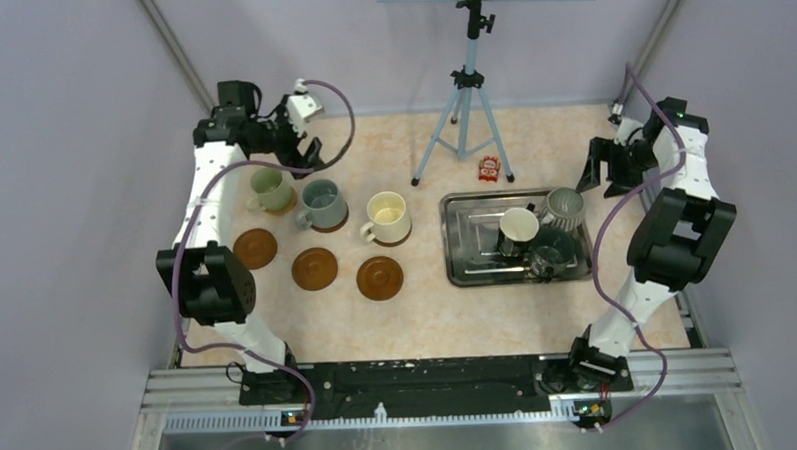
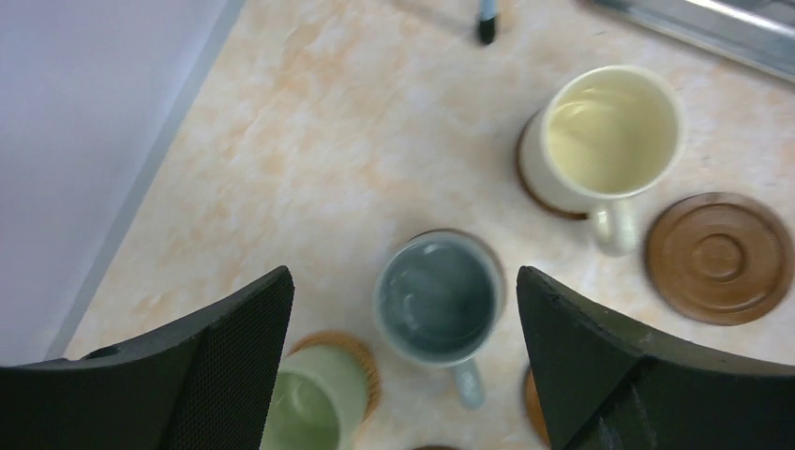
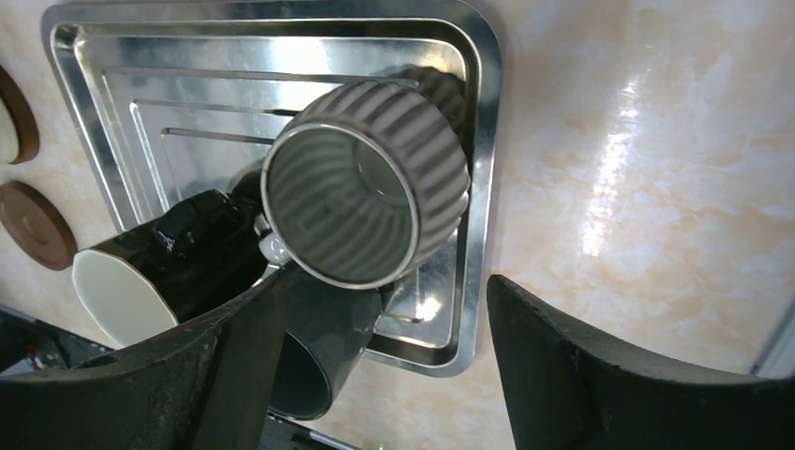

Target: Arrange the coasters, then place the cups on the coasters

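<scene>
My left jaws stand wide open and grip nothing. They hang above the grey-blue mug [image 2: 436, 300], which stands between the pale green mug [image 2: 314, 403] and the cream mug [image 2: 609, 131]. Each of the three sits on its own coaster [image 2: 361, 352]. Three bare coasters [image 1: 315, 269] lie in a row on the desk [image 1: 428, 319], nearer my bases. My right jaws are also apart and empty, over the steel tray [image 3: 281, 56]. There the ribbed grey mug [image 3: 366, 178] rests against a black mug with a white inside [image 3: 159, 262] and a dark teal-grey mug [image 3: 323, 356].
</scene>
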Action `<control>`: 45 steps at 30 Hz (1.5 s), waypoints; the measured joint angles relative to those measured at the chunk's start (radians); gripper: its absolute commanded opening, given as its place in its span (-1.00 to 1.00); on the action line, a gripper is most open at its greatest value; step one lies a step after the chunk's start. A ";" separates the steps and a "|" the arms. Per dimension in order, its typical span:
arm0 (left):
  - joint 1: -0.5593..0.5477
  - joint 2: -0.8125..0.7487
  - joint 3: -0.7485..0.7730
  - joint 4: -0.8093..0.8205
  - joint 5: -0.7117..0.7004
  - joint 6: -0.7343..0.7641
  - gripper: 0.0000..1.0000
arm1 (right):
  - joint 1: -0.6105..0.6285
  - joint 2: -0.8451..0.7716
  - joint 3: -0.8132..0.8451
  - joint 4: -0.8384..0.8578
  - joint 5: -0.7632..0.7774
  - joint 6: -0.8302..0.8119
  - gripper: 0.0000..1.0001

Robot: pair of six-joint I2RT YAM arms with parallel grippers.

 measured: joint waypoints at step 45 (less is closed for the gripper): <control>-0.525 -0.004 -0.246 0.170 0.011 -0.204 0.86 | 0.136 0.066 -0.260 0.206 -0.308 0.211 0.52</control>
